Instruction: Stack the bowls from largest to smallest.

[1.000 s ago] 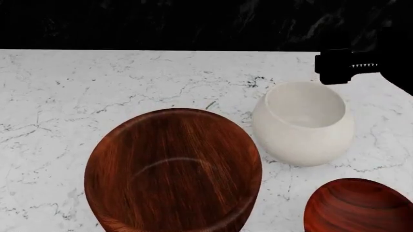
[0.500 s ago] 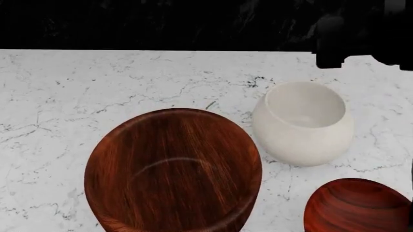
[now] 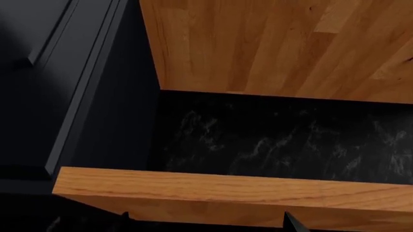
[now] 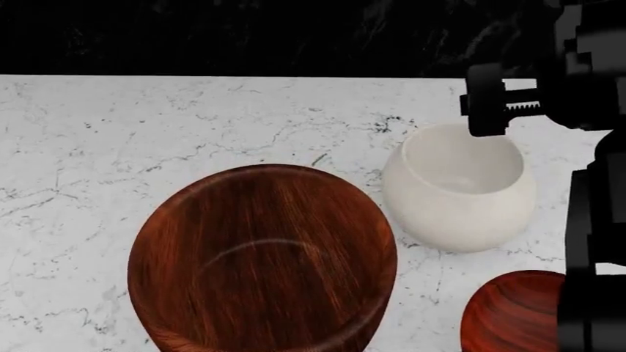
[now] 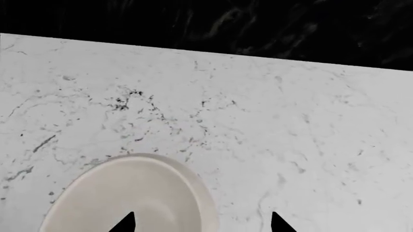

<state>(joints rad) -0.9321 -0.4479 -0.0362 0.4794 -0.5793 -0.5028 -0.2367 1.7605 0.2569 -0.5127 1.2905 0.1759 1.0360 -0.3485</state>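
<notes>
The bowls sit apart on my white marble counter [image 4: 146, 117], none nested in another. Nearest me in the head view, at lower centre, is the large dark-brown wooden bowl [image 4: 262, 257], upright, its near rim cut off by the bottom edge of the frame. At the lower right corner is the small reddish bowl [image 4: 514, 312]; only its left part shows, since my right arm [image 4: 591, 249] crosses in front of it and the frame edge cuts off the rest. Further back, right of centre, the cream-white bowl [image 4: 459, 187] stands upright and whole, close beside the large one but not touching it.

My right gripper [image 5: 201, 223] hangs over the far right rim of the cream bowl. In the right wrist view only two dark fingertips [image 5: 125, 224] poke in at the bottom edge, spread wide, one over the bowl's pale interior [image 5: 135, 198] and the other over bare marble, with nothing between them. In the head view the gripper body is a black mass at upper right, and I cannot make out its fingers there.

My left gripper [image 3: 206, 223] is barely seen: two dark tips at the bottom edge of the left wrist view, set well apart, empty, in front of a wooden board [image 3: 232, 193], dark cabinetry [image 3: 71, 87] and black marbled stone [image 3: 277, 140]. Beyond the counter, a black marbled wall [image 4: 245, 37] fills the top of the head view.
</notes>
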